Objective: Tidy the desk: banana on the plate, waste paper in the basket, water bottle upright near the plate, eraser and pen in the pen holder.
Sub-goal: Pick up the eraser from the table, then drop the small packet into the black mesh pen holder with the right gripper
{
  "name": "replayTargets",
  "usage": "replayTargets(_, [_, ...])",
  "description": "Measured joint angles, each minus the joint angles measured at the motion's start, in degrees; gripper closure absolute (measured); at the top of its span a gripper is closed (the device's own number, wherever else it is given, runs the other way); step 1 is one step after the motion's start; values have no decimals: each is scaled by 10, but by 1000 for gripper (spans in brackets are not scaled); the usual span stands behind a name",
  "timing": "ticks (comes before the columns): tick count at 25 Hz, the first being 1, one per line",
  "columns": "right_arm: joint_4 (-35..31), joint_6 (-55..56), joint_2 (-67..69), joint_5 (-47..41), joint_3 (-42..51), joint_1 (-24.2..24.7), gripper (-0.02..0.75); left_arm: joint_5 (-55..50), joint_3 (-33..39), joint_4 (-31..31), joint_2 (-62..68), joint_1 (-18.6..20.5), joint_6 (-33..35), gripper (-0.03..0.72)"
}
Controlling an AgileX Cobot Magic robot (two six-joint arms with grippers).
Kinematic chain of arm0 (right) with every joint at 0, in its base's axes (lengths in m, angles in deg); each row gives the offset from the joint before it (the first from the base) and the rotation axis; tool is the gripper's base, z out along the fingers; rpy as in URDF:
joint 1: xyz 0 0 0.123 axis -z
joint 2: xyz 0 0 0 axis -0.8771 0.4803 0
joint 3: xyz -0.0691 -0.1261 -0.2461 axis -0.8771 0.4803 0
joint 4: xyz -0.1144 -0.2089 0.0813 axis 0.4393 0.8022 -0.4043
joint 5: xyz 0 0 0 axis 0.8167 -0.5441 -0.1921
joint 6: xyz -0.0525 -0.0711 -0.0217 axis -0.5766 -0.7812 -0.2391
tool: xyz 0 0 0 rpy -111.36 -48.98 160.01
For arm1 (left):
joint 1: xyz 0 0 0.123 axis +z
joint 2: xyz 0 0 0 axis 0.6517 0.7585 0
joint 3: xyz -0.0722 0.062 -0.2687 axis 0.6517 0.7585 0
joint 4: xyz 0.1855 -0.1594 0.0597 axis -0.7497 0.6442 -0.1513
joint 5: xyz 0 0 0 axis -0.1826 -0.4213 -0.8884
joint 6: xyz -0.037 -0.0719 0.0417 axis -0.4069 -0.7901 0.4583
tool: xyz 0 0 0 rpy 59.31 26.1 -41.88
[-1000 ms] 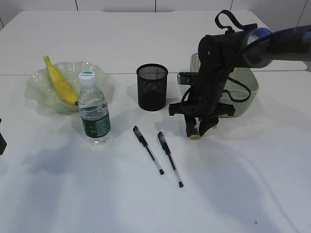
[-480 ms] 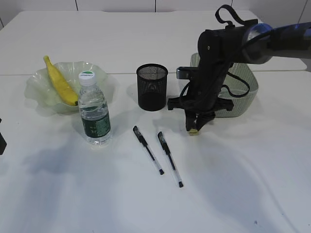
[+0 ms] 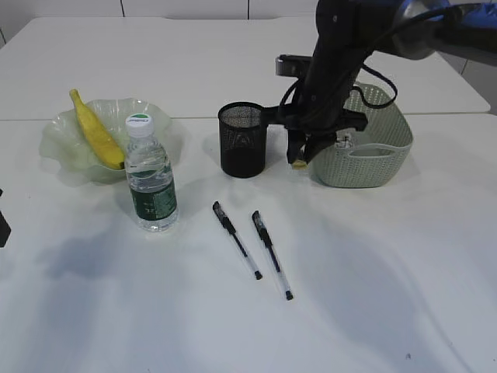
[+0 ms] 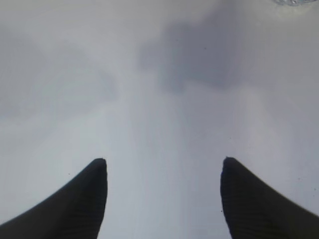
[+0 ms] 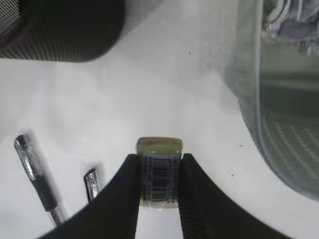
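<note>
My right gripper (image 3: 300, 160) is shut on the eraser (image 3: 298, 164), a pale yellow block with a barcode label (image 5: 159, 175), and holds it in the air between the pen holder (image 3: 243, 141) and the basket (image 3: 374, 152). Two pens (image 3: 236, 240) (image 3: 271, 254) lie on the desk in front of the holder. The banana (image 3: 95, 130) rests in the plate (image 3: 68, 152). The water bottle (image 3: 151, 179) stands upright beside the plate. Waste paper (image 5: 293, 21) lies inside the basket. My left gripper (image 4: 163, 165) hangs open over bare desk.
The black mesh pen holder (image 5: 60, 30) and the basket wall (image 5: 279, 129) flank the lifted eraser in the right wrist view. The desk's back edge runs behind the basket. Bare white desk (image 3: 373, 295) lies in front of the pens.
My right gripper closed on the eraser and lifted it off the desk, moving up and back toward the gap between pen holder and basket. The left gripper stayed put.
</note>
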Motion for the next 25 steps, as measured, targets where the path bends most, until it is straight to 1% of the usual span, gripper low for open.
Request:
replayTargets(6, [-9, -4, 0, -16, -77, 0, 567, 1, 0, 0, 0, 0, 0, 188])
replayTargets(10, [-23, -4, 0, -10, -102, 0, 567, 1, 0, 0, 0, 0, 0, 188])
replayTargets(19, [-65, -4, 0, 75, -108, 0, 567, 1, 0, 0, 0, 0, 0, 188])
replayTargets(25, [-72, -4, 1, 141, -108, 0, 568, 1, 0, 0, 0, 0, 0, 188])
